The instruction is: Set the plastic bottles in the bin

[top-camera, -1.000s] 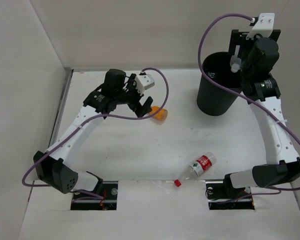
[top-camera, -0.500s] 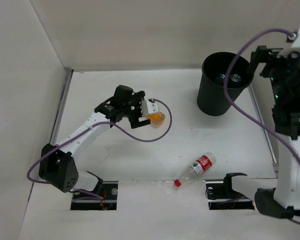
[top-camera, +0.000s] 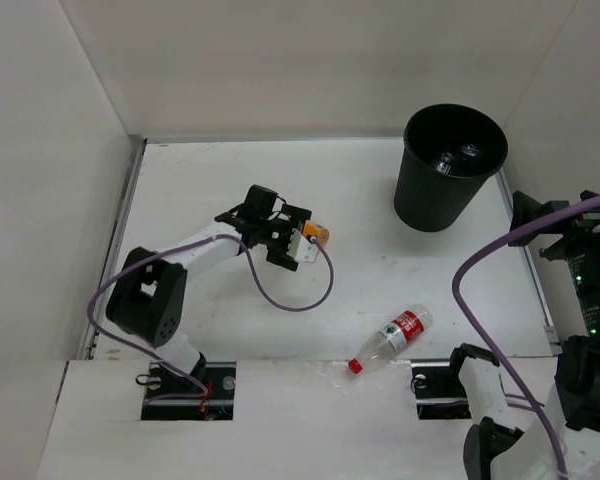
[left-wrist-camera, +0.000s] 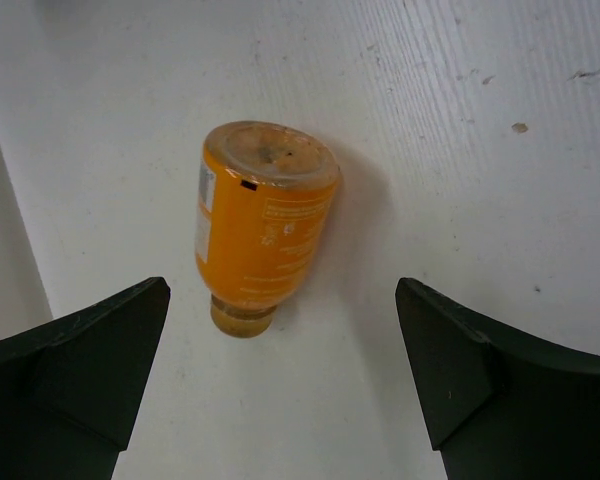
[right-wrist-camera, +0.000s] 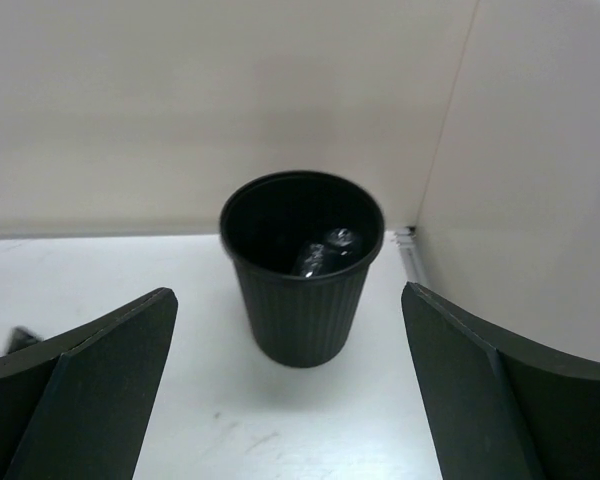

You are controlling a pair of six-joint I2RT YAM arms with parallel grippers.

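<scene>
Bottles first: I count two out on the table (top-camera: 230, 330) and at least two in the bin.

Nearest, low in the overhead frame and right of centre, the red-label bottle (top-camera: 398, 335) lies on its side. Its red cap points to the lower left, close to the table's front edge. No arm is near it.

Further in, left of centre, the orange bottle (left-wrist-camera: 263, 228) lies on its side too. In the left wrist view its flat base points to the top of the frame and its cap to the bottom. My left gripper (left-wrist-camera: 282, 300) is low over it with the fingers spread wide. The cap end sits between the two tips and the body lies ahead of them. Neither finger touches it, so I have nothing gripped.

My right gripper (right-wrist-camera: 287, 292) is also wide open and empty, well back from the bin and looking at it. In the overhead frame that arm sits at the right edge.

Farthest, upper right overhead, the black bin (top-camera: 435, 205) stands upright by the back corner. Clear bottles (right-wrist-camera: 325, 250) glint at its bottom.
</scene>
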